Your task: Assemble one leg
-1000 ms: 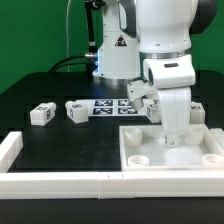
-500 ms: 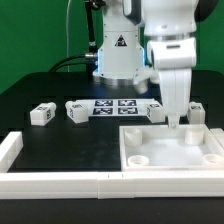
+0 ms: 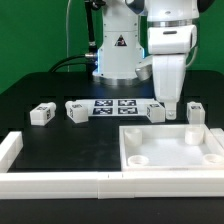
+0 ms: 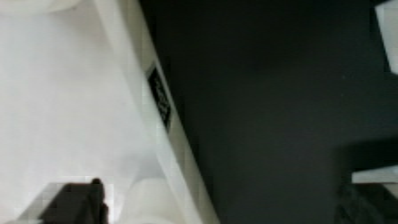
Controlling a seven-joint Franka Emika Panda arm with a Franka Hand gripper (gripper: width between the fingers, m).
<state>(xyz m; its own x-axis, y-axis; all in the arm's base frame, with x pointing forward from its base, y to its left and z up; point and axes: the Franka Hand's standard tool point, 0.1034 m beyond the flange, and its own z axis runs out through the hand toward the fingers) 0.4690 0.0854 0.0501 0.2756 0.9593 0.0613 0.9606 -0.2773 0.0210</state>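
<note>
Evidently nothing is assembled yet: all four legs lie loose in a row about midway between the desk's far and near edges. The gripper (image 3: pixel 170 113) hangs over that row with its fingers (image 4: pixel 71 202) spread wide, carrying nothing. It is just beside the nearest leg (image 3: pixel 157 113), with a second leg (image 3: pixel 196 111) on its other side. A third leg (image 3: pixel 77 110) and a fourth leg (image 3: pixel 41 114) sit to the left of the marker board (image 3: pixel 115 106) in the exterior view. At the near corner on the exterior view's right, the large tray-like piece (image 3: pixel 126 148) holds nothing inside its raised rim. Grasping, carrying and fitting a leg all seem left to do.
</note>
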